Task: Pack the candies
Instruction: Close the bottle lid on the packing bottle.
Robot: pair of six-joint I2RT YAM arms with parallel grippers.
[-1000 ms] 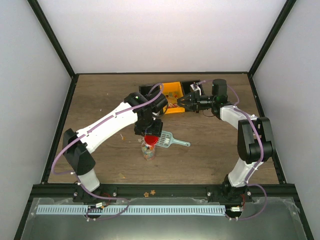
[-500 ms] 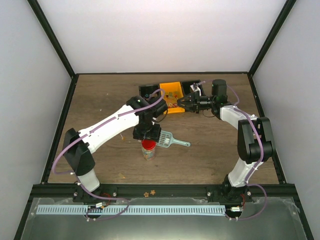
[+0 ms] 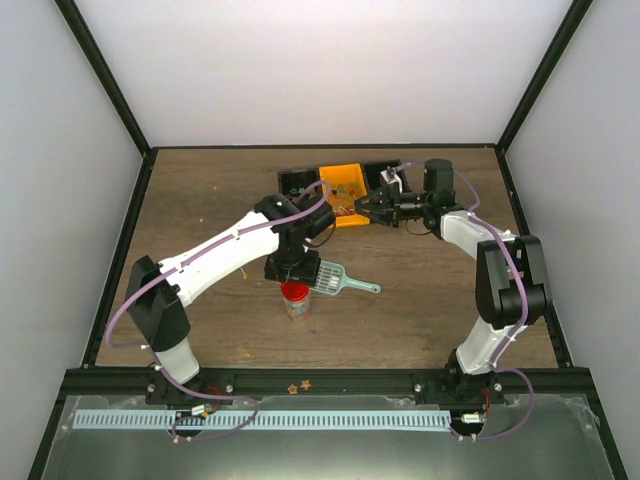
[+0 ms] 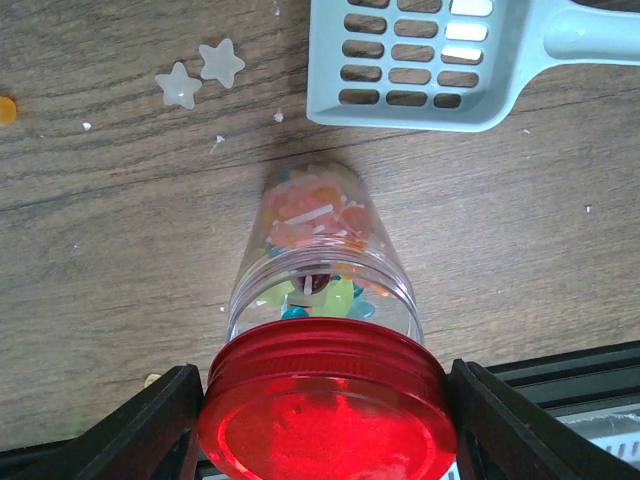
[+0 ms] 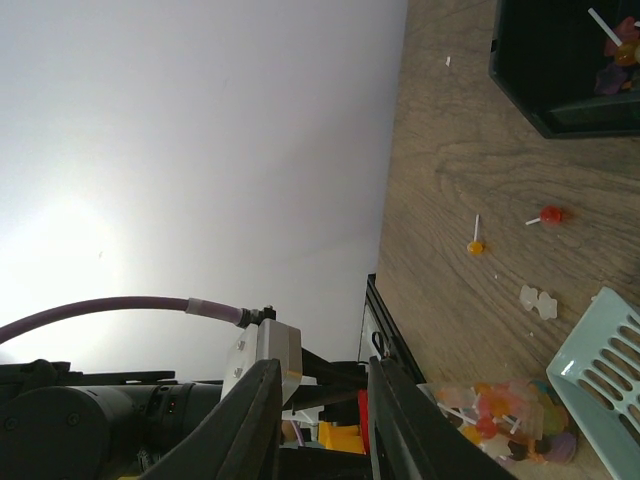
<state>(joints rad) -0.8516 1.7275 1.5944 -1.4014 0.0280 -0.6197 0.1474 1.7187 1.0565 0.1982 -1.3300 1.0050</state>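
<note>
A clear jar (image 3: 296, 306) full of mixed-colour candies (image 4: 315, 225) stands on the wooden table, with a red round lid (image 3: 294, 291) on its mouth. My left gripper (image 3: 293, 274) is right above it. In the left wrist view its black fingers (image 4: 150, 430) press both sides of the lid (image 4: 325, 415). My right gripper (image 3: 361, 207) hovers open and empty at the edge of the orange bin (image 3: 343, 183), its fingers (image 5: 250, 420) apart. The jar also shows in the right wrist view (image 5: 500, 405).
A teal scoop (image 3: 345, 280) lies just right of the jar. Black bins (image 3: 293, 181) flank the orange bin at the back. Two white star sweets (image 4: 200, 75) and loose lollipops (image 5: 545, 215) lie on the wood.
One second ago my left gripper held the red lid tilted above the jar. The lid now sits flat on the jar mouth. The right arm has barely moved.
</note>
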